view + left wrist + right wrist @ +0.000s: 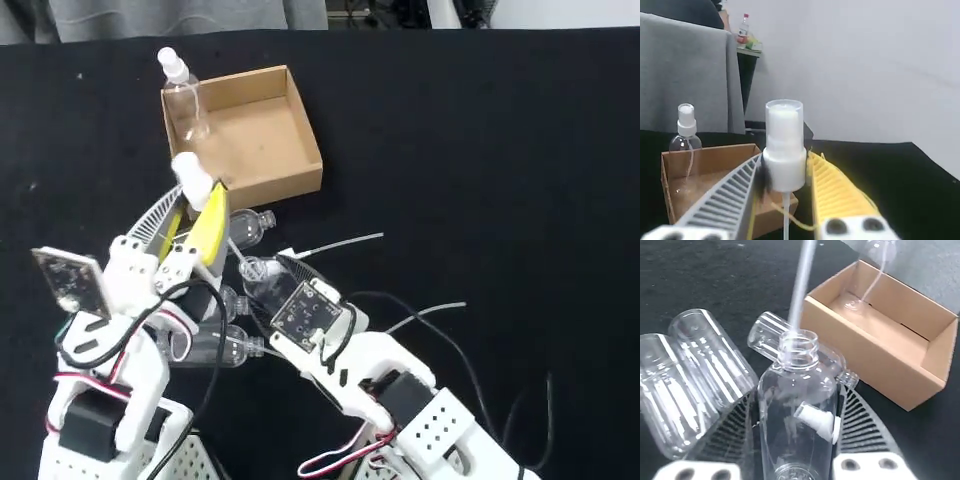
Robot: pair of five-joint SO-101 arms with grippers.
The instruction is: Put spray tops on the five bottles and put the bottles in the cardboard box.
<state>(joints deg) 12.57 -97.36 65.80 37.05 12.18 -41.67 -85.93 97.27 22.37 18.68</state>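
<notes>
My left gripper [197, 192] is shut on a white spray top [785, 145], held upright between its grey and yellow fingers just in front of the cardboard box [262, 140]. The top's thin tube [801, 287] runs down into the open neck of a clear bottle [797, 410]. My right gripper [797, 402] is shut on that bottle's body and holds it tilted under the top. One capped bottle [182, 95] stands in the box's far left corner. Three uncapped bottles lie on the table, one [250, 226] near the box and two [215, 345] between the arms.
Two loose spray tops with long tubes lie on the black cloth to the right of the bottles, one [330, 243] nearer the box and one [430, 312] beside the right arm. Cables trail at the front right. A grey chair back [685, 75] stands behind the table.
</notes>
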